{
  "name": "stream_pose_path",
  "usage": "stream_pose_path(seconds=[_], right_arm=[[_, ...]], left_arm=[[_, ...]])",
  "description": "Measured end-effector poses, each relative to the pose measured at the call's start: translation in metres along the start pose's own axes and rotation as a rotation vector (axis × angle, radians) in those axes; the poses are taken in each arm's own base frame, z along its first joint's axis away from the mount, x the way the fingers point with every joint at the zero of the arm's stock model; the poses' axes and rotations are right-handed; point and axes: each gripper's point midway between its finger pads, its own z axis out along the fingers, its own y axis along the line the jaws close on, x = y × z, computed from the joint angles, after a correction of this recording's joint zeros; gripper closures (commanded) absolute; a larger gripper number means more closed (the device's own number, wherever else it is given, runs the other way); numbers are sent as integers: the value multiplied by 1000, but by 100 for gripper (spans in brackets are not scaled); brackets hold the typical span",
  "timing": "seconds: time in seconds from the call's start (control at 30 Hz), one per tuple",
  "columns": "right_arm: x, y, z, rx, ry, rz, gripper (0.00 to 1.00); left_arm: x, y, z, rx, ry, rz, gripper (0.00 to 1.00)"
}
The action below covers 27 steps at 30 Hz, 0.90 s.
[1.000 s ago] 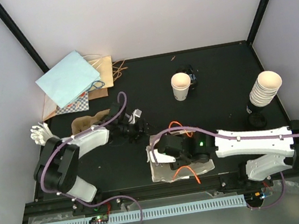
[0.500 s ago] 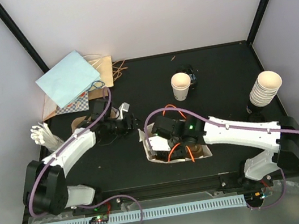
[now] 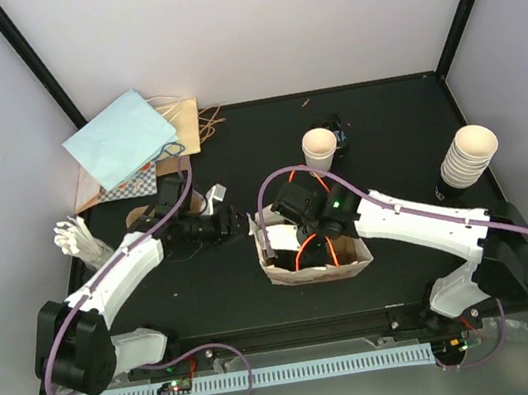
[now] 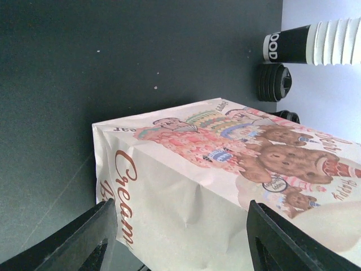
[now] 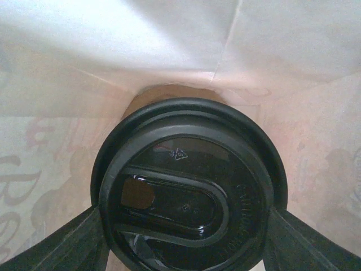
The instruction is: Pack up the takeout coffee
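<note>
**Right end effector** (image 5: 186, 245): I read it as clamped on a coffee cup (image 5: 189, 186), with fingers (image 5: 62, 243) pressed to either side under the black lid.
- Arm pose: it runs from the near-right base diagonally to the centre of the counter (image 3: 382, 117). The wrist is bent down into the open top of the paper bag (image 3: 302, 270).

**Left end effector** (image 4: 180, 237): jaws apart, nothing between them.
- Arm pose: stretched low from the near-left base, forward and to the right, levelled at the bag's left side and just beside it. I cannot tell whether it touches.

**Containers**
- Paper bag: cream, printed with bears and red lettering, orange handles, standing upright. It holds the lidded coffee cup and the right end effector.
- Open cup (image 3: 319, 151): no lid, standing beyond the bag. Its contents are not visible.
- Stack of cups (image 3: 467, 158): nested, at the right edge, with black lids (image 4: 274, 82) piled beside it.
- Brown pulp tray (image 3: 151, 216): near the left arm, partly hidden by it.
- Light-blue bag (image 3: 118, 141): lying flat at the far left corner.
</note>
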Motion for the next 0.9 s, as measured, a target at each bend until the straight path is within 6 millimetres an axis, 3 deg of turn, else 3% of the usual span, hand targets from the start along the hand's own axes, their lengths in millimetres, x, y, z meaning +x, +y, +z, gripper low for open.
stream_pose_path(seconds=[0.9], right_arm=[[-6, 2, 7, -59, -99, -14, 52]], left_arm=[[6, -5, -4, 22, 12, 13, 34]])
